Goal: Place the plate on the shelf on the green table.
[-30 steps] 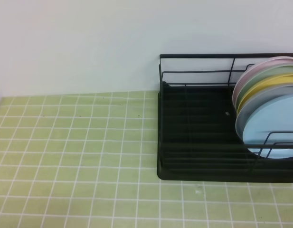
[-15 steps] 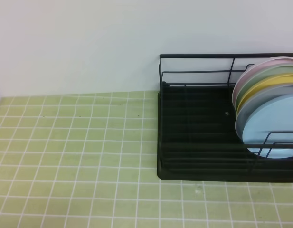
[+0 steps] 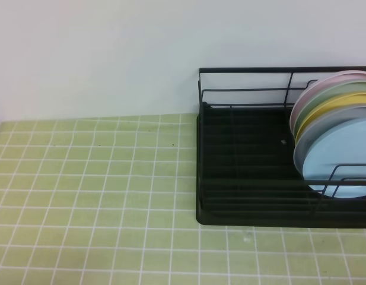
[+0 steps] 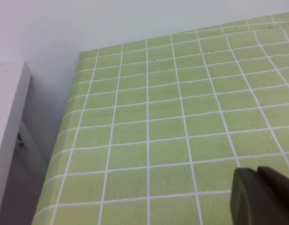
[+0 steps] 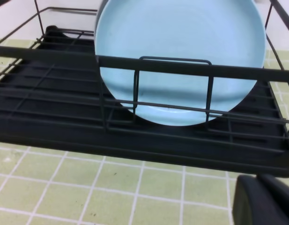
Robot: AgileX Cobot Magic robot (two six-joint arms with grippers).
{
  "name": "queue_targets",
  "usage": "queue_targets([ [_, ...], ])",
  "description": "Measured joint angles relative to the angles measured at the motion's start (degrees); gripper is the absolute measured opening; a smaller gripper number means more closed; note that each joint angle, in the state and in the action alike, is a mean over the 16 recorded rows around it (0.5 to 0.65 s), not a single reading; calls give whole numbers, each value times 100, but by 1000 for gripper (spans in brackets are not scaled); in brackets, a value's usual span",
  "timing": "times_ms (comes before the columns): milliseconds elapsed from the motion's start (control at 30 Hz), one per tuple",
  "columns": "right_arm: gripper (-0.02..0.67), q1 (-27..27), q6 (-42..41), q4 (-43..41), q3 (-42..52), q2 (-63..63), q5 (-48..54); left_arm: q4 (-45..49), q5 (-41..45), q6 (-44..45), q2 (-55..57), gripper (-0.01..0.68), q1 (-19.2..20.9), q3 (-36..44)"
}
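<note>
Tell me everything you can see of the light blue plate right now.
The light blue plate is round and glossy, with a raised rim and faint rings at its centre. It stands on edge in the black wire shelf, frontmost in a row of plates, its face towards the rack's front rail. Its lower edge sits among the wires above the tray base. A grey plate stands right behind it. No gripper touches it.

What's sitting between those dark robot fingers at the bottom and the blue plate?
In the right wrist view, between the right fingers and the plate: a strip of green table, then the shelf's front wires.
</note>
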Motion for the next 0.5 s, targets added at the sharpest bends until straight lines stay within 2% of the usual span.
queue_targets([
  [500,-3,-319,-8,-13,0,0,17,0,0,0,0,-2,0,0],
])
